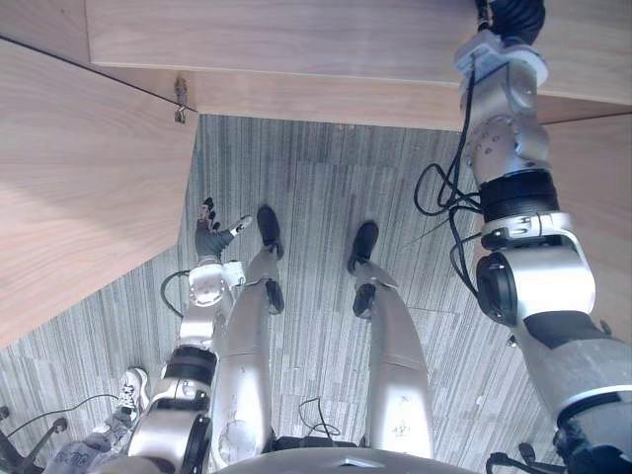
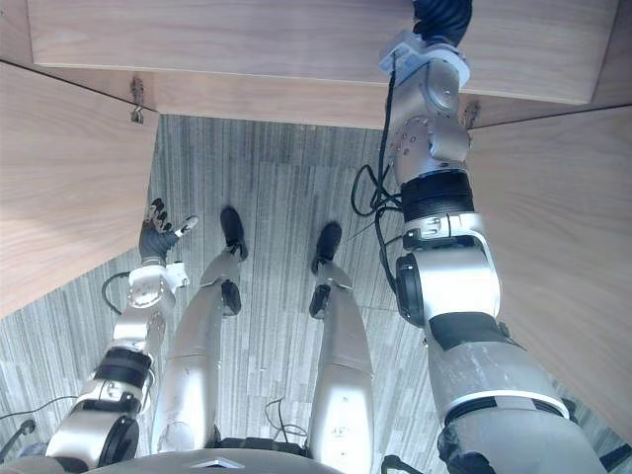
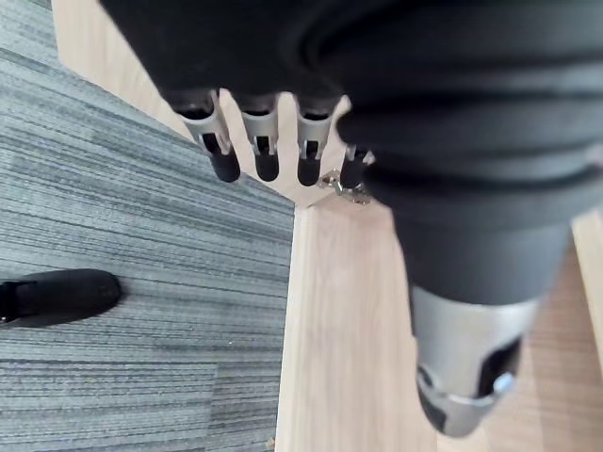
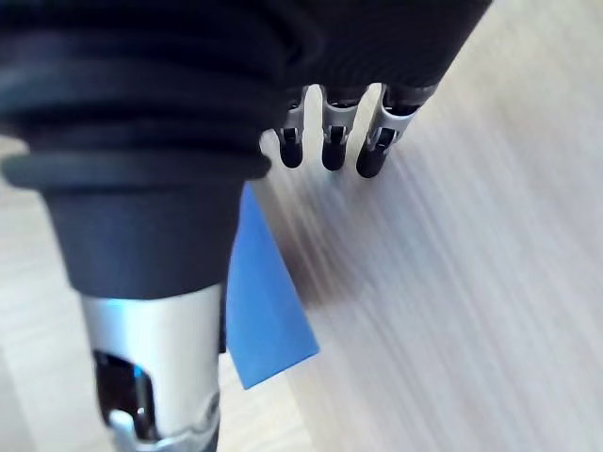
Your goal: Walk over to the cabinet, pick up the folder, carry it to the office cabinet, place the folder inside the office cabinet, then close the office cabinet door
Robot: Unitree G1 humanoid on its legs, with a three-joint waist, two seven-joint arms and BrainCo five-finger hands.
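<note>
A blue folder [image 4: 267, 306] shows in the right wrist view, one corner sticking out from behind the thumb [image 4: 151, 377] over pale wood. My right hand [image 4: 327, 132] hovers over that wood with its fingers straight; whether it touches the folder I cannot tell. In the eye views the right arm reaches up over the cabinet's wooden board [image 1: 296, 39]. My left hand [image 1: 209, 237] hangs low beside the open left cabinet door [image 1: 79, 178], fingers relaxed and holding nothing. Its fingers [image 3: 259, 141] point toward the door's hinge [image 3: 344, 186].
The cabinet stands open in front, with wooden doors swung out on the left and on the right [image 2: 553, 247]. Grey striped carpet [image 1: 316, 188] lies between them. A person's white shoe [image 1: 128, 390] and a chair base [image 1: 20, 444] sit at the lower left.
</note>
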